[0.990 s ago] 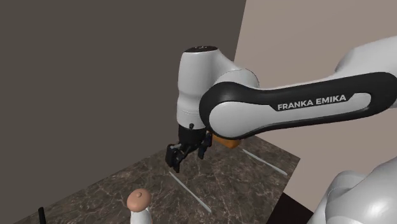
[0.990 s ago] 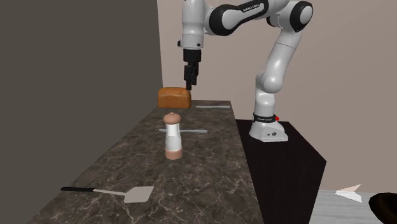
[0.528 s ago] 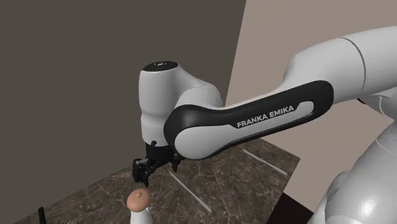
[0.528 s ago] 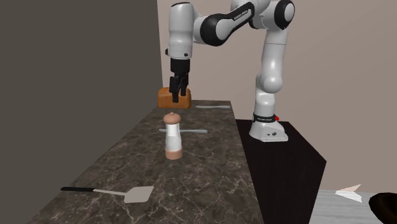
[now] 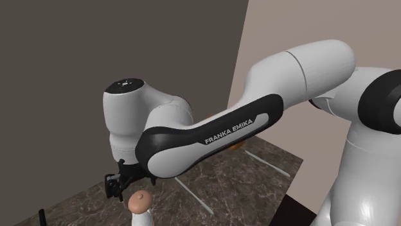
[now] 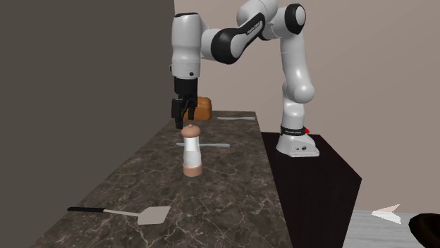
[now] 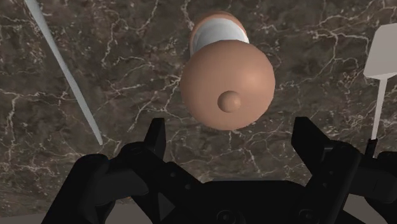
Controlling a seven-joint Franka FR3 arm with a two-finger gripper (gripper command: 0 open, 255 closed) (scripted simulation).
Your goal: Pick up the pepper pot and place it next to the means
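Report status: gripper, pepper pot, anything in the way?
Gripper open, hanging just above the pepper pot, not touching. Pot upright on the counter, not gripped. Nothing blocking the drop; spatula and bread loaf sit well aside.

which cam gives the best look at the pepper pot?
Second exterior view: the pepper pot stands whole, upright on the counter. Shoulder view catches its top at the bottom edge; wrist view looks down on its top.
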